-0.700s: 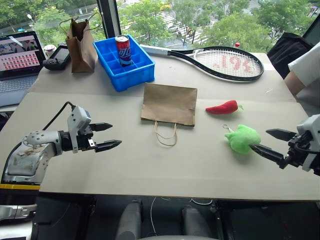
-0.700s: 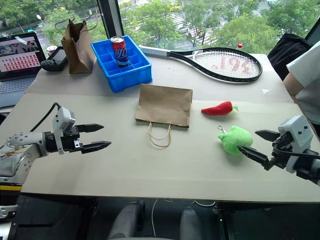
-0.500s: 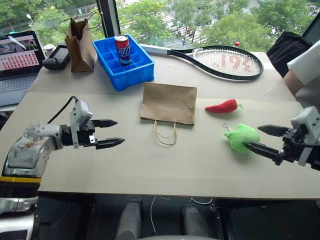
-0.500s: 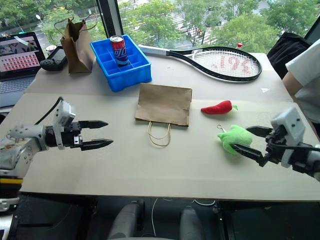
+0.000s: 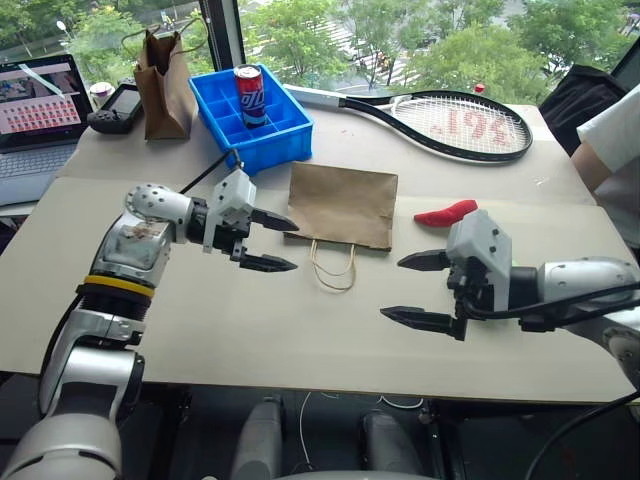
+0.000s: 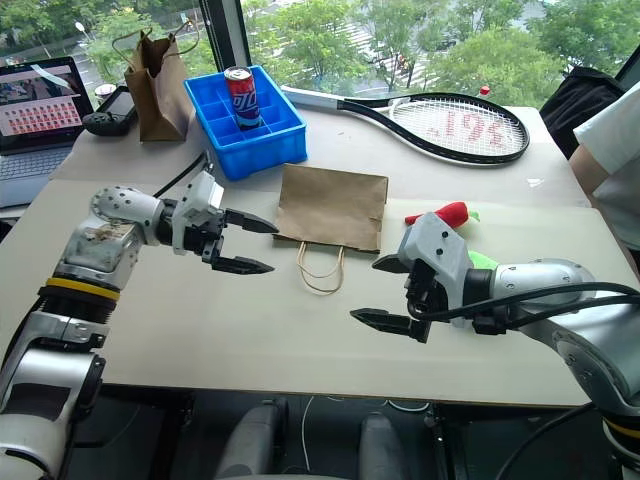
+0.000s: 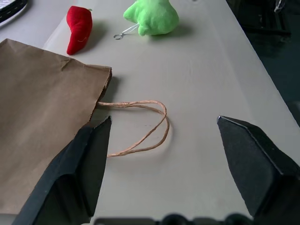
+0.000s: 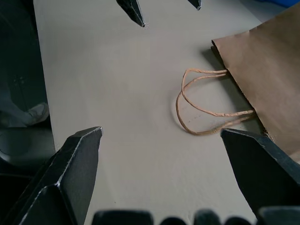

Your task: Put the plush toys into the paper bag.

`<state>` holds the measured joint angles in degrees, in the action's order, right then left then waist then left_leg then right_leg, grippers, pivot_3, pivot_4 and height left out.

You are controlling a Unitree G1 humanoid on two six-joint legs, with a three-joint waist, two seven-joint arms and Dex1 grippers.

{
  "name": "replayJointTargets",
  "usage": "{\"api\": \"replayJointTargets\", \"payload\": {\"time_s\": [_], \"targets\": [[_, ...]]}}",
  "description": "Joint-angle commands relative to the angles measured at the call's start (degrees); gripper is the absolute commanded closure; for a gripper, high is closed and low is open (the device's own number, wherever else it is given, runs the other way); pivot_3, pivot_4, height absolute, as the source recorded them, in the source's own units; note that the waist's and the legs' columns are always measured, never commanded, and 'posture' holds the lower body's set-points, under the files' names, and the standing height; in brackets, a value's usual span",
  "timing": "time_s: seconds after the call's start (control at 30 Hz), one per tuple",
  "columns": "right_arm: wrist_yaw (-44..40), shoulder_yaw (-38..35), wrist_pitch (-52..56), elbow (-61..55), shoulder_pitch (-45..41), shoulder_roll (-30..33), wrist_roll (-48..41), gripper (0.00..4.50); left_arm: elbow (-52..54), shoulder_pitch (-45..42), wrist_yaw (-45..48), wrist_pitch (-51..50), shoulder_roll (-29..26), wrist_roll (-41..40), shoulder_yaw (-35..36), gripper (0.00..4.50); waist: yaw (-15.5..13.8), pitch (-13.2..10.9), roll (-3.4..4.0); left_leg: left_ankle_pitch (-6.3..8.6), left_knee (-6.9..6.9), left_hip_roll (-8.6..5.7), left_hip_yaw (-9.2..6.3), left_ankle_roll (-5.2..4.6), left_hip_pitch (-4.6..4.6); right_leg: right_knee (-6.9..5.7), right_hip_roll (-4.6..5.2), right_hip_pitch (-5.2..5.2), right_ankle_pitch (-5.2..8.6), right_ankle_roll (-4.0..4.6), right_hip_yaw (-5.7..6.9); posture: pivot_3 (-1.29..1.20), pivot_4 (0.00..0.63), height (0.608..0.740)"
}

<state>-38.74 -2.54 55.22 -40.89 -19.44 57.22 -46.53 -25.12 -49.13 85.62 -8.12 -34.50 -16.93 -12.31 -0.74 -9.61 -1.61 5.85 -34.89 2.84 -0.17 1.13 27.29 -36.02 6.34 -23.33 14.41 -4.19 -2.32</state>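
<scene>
A wide pale worktop [image 5: 300, 340] fills the scene beneath a window. Along its far edge lies a black tennis racket [image 5: 440, 120] with red lettering on the strings, beside a blue compartment tray [image 5: 250, 125] that holds an upright drink can [image 5: 247, 95]. Left of the tray stands a narrow, darker brown bag [image 5: 165, 85], then a handheld game console [image 5: 115, 105] and an open laptop [image 5: 40, 110] at the far left corner. A person's white sleeve [image 5: 610, 130] shows at the right edge.

The paper bag [image 5: 342, 205] lies flat near the middle of the worktop, its mouth and twisted cord handles [image 5: 332, 265] towards the robot.

Both arms reach in over the worktop. The left gripper [image 5: 272, 244] hovers just left of the bag's mouth, fingers apart and holding nothing. The right gripper [image 5: 418, 290] hovers to the right of the handles, pointing towards the left one, fingers spread wide and empty.

The red chili plush [image 5: 445, 213] lies on the worktop to the right of the bag, apart from it. The lime-green plush [image 7: 152, 16], with a metal keyring at its side, lies just beside the chili; from the head views the right arm hides most of it.
</scene>
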Motion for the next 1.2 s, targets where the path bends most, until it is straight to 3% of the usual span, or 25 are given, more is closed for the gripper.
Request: {"api": "replayJointTargets", "payload": {"time_s": [0.03,0.27,0.5,0.6,0.63,0.7,0.87,0.9,1.13,1.2], "targets": [[2.3,-0.9,-0.7,-2.2,1.1,-0.5,2.3,0.00,-6.1,-2.9,1.4,7.9,2.4,4.5,-2.0,1.78,0.1,0.0,0.00,0.00,-0.02,0.00,0.00,0.00,0.00,0.00,0.00,0.00,-0.01,0.01,-0.02,0.00,0.150,0.731],[5.1,-4.8,0.0,-4.8,6.8,-1.3,2.4,0.00,-19.1,-7.5,3.6,22.0,6.8,10.9,-4.5,1.78,0.1,0.0,-0.01,0.00,-0.01,0.02,-0.06,-0.01,-0.01,-0.08,-0.06,-0.02,-0.22,-0.35,-0.01,0.00,0.150,0.731],[7.1,-6.0,-0.6,-5.5,11.8,-1.4,4.4,0.00,-32.3,-11.4,-4.8,40.0,11.2,19.6,-6.1,1.78,0.0,0.0,-0.01,0.00,-0.07,0.02,-0.06,-0.01,-0.01,-0.06,-0.05,0.05,-0.24,-0.40,-0.01,0.00,0.150,0.731],[7.5,-6.0,-0.9,-5.6,13.5,-1.4,5.5,0.00,-36.3,-12.8,-7.0,43.2,12.8,20.6,-5.3,1.78,0.1,0.0,-0.01,0.00,-0.06,0.02,-0.07,-0.01,-0.02,-0.07,-0.06,0.04,-0.26,-0.43,-0.01,0.00,0.150,0.731],[7.6,-6.2,-0.8,-5.6,13.6,-1.8,5.5,0.00,-37.3,-13.2,-7.5,43.5,13.3,20.6,-4.9,2.04,0.1,0.0,-0.02,0.00,-0.07,0.01,-0.07,-0.01,-0.02,-0.09,-0.06,0.04,-0.26,-0.44,-0.01,0.00,0.150,0.731],[7.9,-6.6,-0.7,-5.8,13.9,-2.3,5.4,0.00,-38.8,-14.3,-6.1,42.1,14.4,18.9,-3.2,2.44,0.1,0.0,-0.02,0.00,-0.09,0.01,-0.08,-0.01,-0.01,-0.09,-0.06,0.04,-0.28,-0.46,-0.01,0.00,0.150,0.731],[9.2,-6.5,0.1,-7.4,15.3,-4.4,4.6,0.00,-40.1,-16.1,-1.7,36.9,15.4,15.6,0.5,4.29,0.1,0.0,-0.02,0.00,-0.12,0.01,-0.09,-0.01,-0.02,-0.09,-0.06,0.07,-0.29,-0.48,-0.01,0.00,0.150,0.731],[9.5,-6.3,0.2,-7.6,15.5,-4.7,4.6,0.00,-40.1,-16.2,-1.0,35.9,15.5,15.3,1.2,4.45,0.2,0.0,-0.02,0.00,-0.11,0.01,-0.10,-0.01,-0.02,-0.10,-0.06,0.07,-0.29,-0.49,-0.01,0.00,0.150,0.731],[11.8,-3.0,0.3,-8.1,15.8,-7.8,5.3,0.00,-34.8,-16.1,6.3,23.4,15.4,10.7,4.4,4.45,0.2,0.0,-0.02,-0.01,-0.15,0.01,-0.14,-0.01,-0.02,-0.16,-0.08,0.07,-0.30,-0.50,0.00,0.00,0.150,0.731],[13.7,-1.3,-0.3,-7.1,14.9,-10.4,6.1,0.41,-30.4,-15.9,2.7,15.9,15.1,12.5,3.3,4.50,0.3,0.0,-0.02,-0.01,-0.17,0.01,-0.17,-0.01,-0.02,-0.17,-0.09,0.09,-0.30,-0.50,0.01,0.00,0.150,0.731]]}}
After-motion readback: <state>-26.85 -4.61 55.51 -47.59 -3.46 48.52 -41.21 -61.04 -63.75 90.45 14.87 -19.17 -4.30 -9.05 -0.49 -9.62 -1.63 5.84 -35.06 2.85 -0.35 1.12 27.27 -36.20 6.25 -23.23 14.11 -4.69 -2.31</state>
